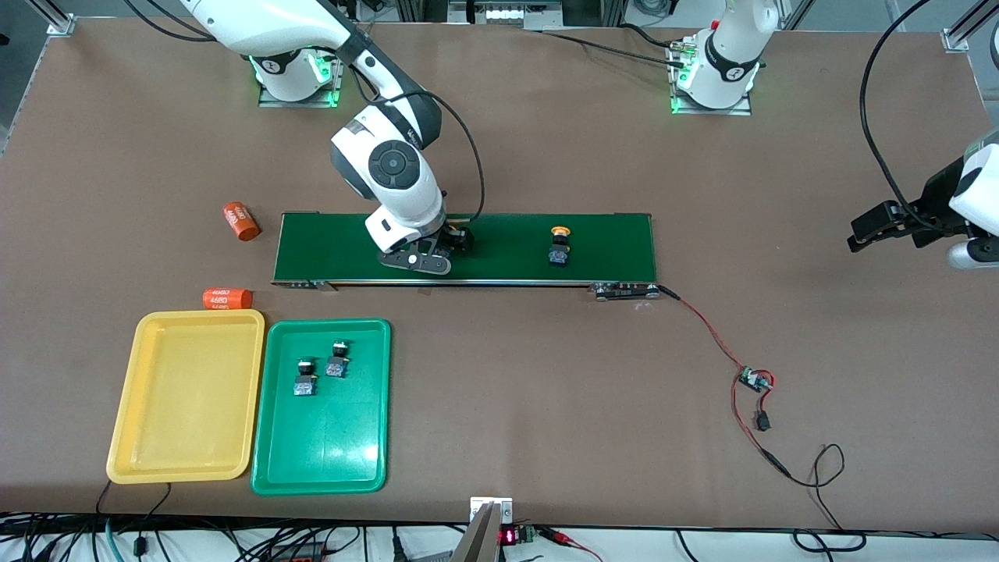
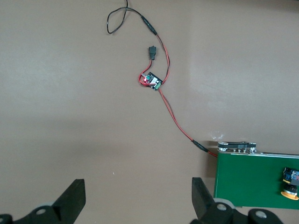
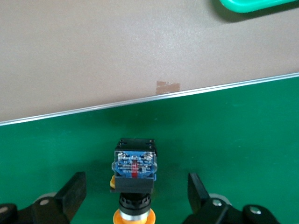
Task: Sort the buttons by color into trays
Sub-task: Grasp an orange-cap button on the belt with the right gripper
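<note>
Trays first: yellow tray [image 1: 186,396] holds nothing; green tray [image 1: 321,406], touching it on the side toward the left arm's end, holds two green-capped buttons [image 1: 320,368] — that half looks done. Conveyor belt [image 1: 464,248] carries both yellow-capped buttons, still unsorted. One yellow button [image 3: 134,177] lies between the spread fingers of the right gripper [image 3: 135,196], low over the belt, not yet pinched. The other yellow button [image 1: 559,245] sits alone toward the left arm's end. Left gripper [image 2: 138,198] waits spread over bare table, off the belt's end. Writing: two orange cylinders [image 1: 234,257] bear white print — unreadable; button label too small to read.
</note>
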Robot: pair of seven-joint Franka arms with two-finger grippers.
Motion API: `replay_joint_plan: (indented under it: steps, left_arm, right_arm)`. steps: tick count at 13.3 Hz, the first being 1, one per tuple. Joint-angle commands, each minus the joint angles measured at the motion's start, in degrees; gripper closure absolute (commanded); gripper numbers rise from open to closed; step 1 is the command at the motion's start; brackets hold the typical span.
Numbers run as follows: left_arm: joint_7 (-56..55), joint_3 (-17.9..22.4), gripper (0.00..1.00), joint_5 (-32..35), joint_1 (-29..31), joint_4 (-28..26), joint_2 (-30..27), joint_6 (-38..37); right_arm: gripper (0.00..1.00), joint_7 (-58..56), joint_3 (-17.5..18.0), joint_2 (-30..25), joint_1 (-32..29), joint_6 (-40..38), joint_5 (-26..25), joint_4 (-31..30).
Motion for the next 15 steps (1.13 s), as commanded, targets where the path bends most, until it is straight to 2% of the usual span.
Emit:
replay_joint_plan:
  steps: [1,5,7,10,13,15]
  left_arm:
    - [1.0,0.6,0.00,0.8,-0.2,3.5,0.8,-2.9]
    - [0.7,0.8,0.00,0.3,0.6,5.0,0.4,-4.3]
    - [2.6,0.2,0.00,0.3,1.0,5.0,0.1,-4.1]
    - [2.7,0.0,0.00,0.4,0.9,4.7,0.1,-4.2]
    - [2.4,0.8,0.00,0.4,1.2,4.6,-0.1,-6.4]
    - [2.3,1.0,0.00,0.4,3.3,4.5,0.1,-6.3]
  right_arm:
    - [0.25,0.0,-0.1,0.1,0.0,0.7,-2.3,-0.8]
    - [0.64,-0.7,-0.2,0.6,-0.4,0.7,-2.5,-0.9]
    - [0.77,-1.3,-0.2,0.3,-0.9,0.2,-2.5,-0.6]
    - [0.80,-6.5,-0.1,-2.4,-4.0,-2.3,-2.2,1.6]
    - [0.81,-15.0,-0.2,-2.4,-7.1,-15.2,-1.6,14.0]
    - [0.81,-23.1,-0.2,-2.0,-12.1,-17.5,-1.4,17.7]
